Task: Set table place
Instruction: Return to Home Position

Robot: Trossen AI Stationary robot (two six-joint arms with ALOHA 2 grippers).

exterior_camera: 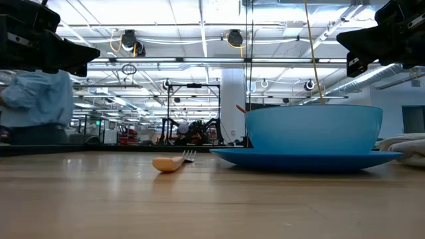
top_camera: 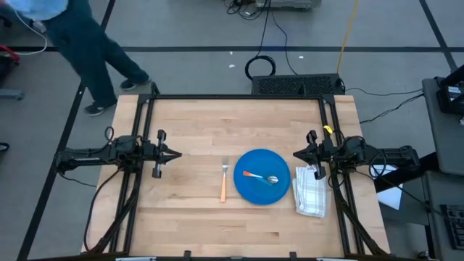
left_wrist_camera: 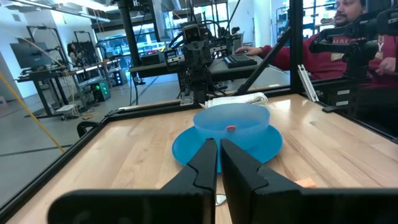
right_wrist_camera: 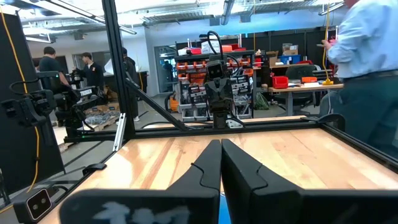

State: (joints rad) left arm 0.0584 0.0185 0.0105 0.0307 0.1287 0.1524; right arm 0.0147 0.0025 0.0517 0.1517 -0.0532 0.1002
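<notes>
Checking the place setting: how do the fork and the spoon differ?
The fork lies flat on the table, left of the blue plate; the spoon rests inside the blue bowl. The fork runs front to back; the spoon lies crosswise. Both have orange handles.

Open-plan robotics lab: parts shelves (right_wrist_camera: 191, 65), workbenches (left_wrist_camera: 55, 73), strip-lit ceiling (exterior_camera: 186, 20).

A person in a light blue shirt and dark trousers (top_camera: 90, 47) is on the grey floor (top_camera: 188, 29), well apart from a looped black cable (top_camera: 259, 67) and a thin yellow cord (top_camera: 349, 32). In the left wrist view, a seated person in dark red sleeves (left_wrist_camera: 323, 53) reaches to a black keyboard (left_wrist_camera: 239, 60). In the right wrist view, a rack of red bins (right_wrist_camera: 196, 65) stands in the room.
</notes>
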